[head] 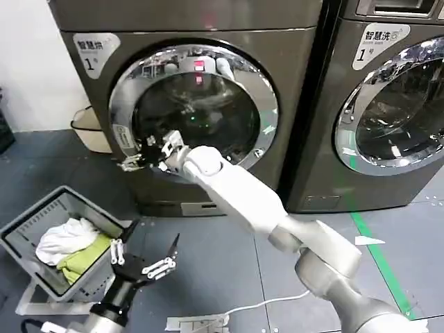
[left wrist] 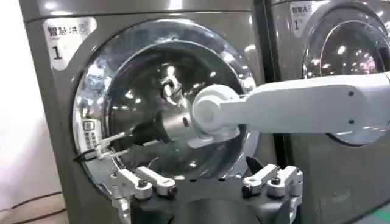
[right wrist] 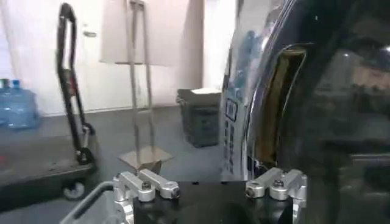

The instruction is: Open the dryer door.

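Left gripper [head: 149,260] low, idle, right gripper [head: 142,156] apparently at dryer door [head: 267,114] rim

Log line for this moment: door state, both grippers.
dryer door: shut | right gripper: open, at door's left rim | left gripper: open, idle, low over floor

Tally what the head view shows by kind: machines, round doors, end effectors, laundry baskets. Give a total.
Machines: 2, the dryer and a second machine
Round doors: 2, the dryer door and a second door
End effectors: 2, left and right
Laundry baskets: 1, the basket
Total: 7
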Action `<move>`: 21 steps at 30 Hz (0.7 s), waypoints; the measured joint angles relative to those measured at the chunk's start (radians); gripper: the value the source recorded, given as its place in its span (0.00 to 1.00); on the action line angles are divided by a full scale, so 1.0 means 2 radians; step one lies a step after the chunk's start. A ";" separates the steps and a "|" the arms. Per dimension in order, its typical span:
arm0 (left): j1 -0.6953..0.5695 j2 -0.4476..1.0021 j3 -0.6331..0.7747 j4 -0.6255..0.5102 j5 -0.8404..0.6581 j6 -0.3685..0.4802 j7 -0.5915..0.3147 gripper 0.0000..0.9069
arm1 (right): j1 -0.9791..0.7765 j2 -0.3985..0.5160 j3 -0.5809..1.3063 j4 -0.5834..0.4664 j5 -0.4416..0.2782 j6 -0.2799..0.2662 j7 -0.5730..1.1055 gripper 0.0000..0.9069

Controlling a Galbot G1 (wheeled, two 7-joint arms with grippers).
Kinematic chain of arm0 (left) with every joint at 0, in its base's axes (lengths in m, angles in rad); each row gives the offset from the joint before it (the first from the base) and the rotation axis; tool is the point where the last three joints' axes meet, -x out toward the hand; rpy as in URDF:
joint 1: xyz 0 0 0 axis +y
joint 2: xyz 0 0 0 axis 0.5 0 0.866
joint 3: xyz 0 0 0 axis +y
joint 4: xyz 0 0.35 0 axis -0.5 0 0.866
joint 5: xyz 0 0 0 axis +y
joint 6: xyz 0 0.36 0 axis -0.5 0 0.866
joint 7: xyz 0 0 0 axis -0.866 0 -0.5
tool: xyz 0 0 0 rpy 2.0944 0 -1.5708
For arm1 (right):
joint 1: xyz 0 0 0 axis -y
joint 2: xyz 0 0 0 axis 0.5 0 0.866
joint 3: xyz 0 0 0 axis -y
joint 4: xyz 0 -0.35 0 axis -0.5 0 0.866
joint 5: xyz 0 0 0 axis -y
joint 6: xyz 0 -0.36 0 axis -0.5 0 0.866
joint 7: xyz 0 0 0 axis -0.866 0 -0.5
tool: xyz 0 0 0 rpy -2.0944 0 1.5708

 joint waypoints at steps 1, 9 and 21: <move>0.000 0.000 -0.001 0.000 0.000 0.000 0.000 1.00 | 0.000 0.000 -0.001 0.004 0.001 0.000 -0.003 1.00; -0.001 0.001 -0.009 -0.002 -0.005 0.000 0.000 1.00 | -0.002 -0.030 -0.023 0.061 0.043 -0.007 -0.042 1.00; -0.009 0.005 -0.028 0.005 -0.017 0.004 0.000 1.00 | 0.003 -0.147 -0.046 0.167 0.097 -0.014 -0.140 1.00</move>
